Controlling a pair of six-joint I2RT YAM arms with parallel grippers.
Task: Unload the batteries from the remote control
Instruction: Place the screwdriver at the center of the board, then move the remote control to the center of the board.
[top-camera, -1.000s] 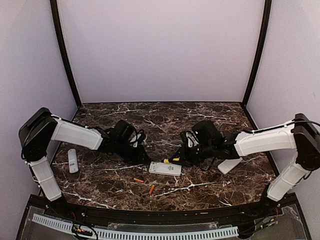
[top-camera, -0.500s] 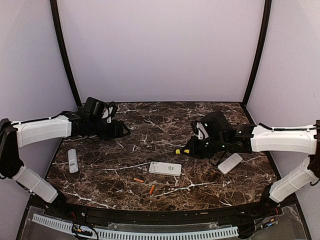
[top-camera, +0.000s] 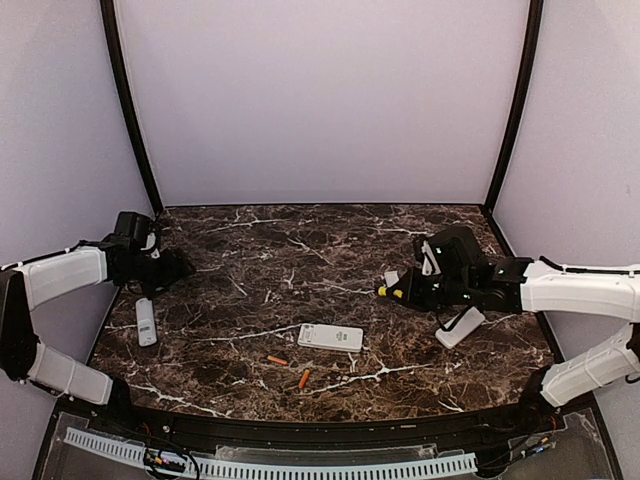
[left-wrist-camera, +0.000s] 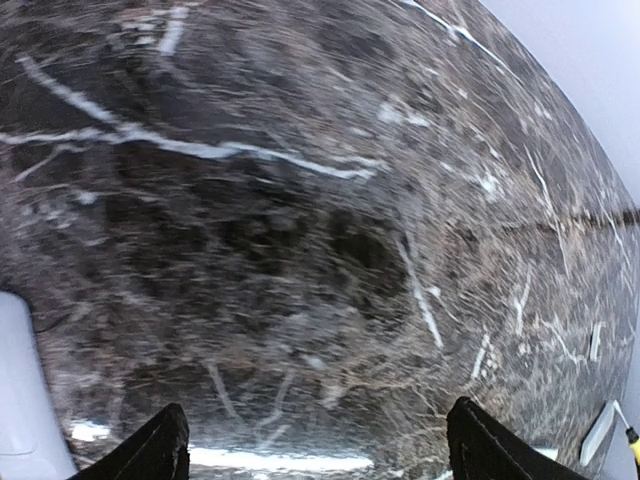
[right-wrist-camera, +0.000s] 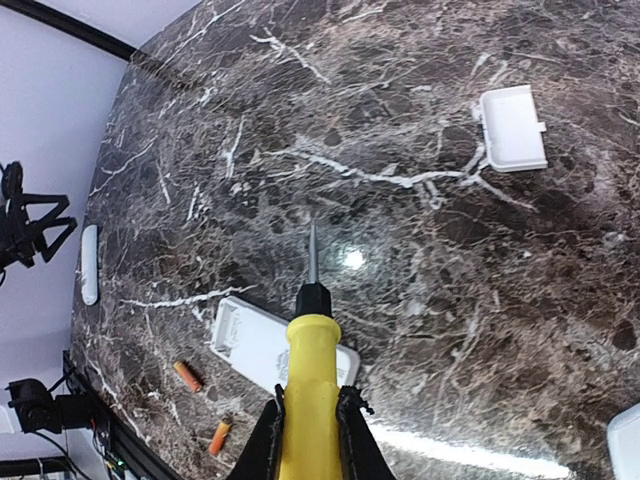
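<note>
From above, the white remote control (top-camera: 330, 337) lies flat on the marble tabletop (top-camera: 300, 250), a little inward of the middle of the near edge. Two orange batteries (top-camera: 277, 360) lie loose between it and that edge, apart from it and from each other, the second one (top-camera: 304, 378) nearer the edge. The left gripper (top-camera: 175, 268) hangs close to the left edge, with a slim remote (top-camera: 146, 322) lying on the near side of it. The right gripper (top-camera: 408, 291) is on the right half of the tabletop and clamps a yellow-handled screwdriver (top-camera: 390, 292), whose tip points toward the left. A small white battery cover (top-camera: 392, 278) lies just beside it, and another white remote (top-camera: 460, 327) rests nearer the right edge.

In the left wrist view, the fingers (left-wrist-camera: 160, 450) stand wide apart over bare marble with nothing between them. The picture is blurred.

In the right wrist view, both fingers (right-wrist-camera: 355, 432) press on the screwdriver's yellow handle, and the metal shaft points out over the tabletop. The remote control lies just under the handle. The two batteries lie left of it, toward the near edge.
</note>
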